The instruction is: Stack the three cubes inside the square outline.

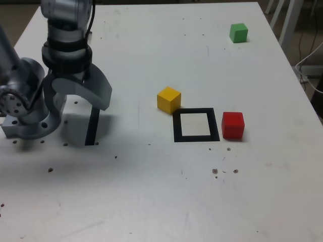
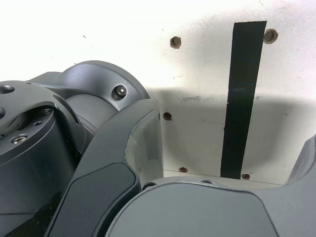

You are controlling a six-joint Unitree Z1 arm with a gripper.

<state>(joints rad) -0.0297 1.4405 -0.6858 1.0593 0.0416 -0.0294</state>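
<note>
Jaws spread wide and empty on the gripper above the black strip, well apart from the square outline, with yellow cube touching its corner, red cube just beside, green cube far beyond.

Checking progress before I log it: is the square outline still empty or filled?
Empty. The square outline shows only its white centre; yellow cube and red cube sit outside.

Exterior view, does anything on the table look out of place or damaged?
Nothing is damaged or spilled. The yellow cube sits slightly askew at the square outline's corner, the red cube beside it, and the green cube lies far off. Small dark specks dot the table.
</note>
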